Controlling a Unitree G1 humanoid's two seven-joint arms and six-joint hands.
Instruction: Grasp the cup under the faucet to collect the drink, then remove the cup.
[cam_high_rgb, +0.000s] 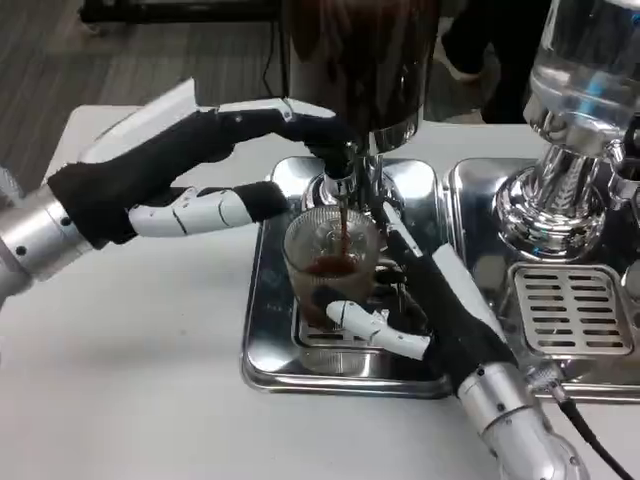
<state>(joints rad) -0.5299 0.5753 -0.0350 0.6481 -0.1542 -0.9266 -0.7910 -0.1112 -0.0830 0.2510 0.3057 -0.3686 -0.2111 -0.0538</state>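
A clear ribbed glass cup (330, 262) stands on the drip tray (262, 350) of the left dispenser, right under the faucet (340, 185). A dark red stream runs from the faucet into the cup, and a little dark drink lies in it. My right hand (415, 300) wraps the cup from the right and front, fingers around its lower part. My left hand (215, 165) reaches in from the left, its upper fingers pressing on the faucet lever and its lower fingers stretched toward the faucet, holding nothing.
A dark drink tank (360, 60) sits above the faucet. A second dispenser (575, 120) with a clear tank and its own grated tray (570, 310) stands at the right. Bare white table (130, 380) lies at the left and front.
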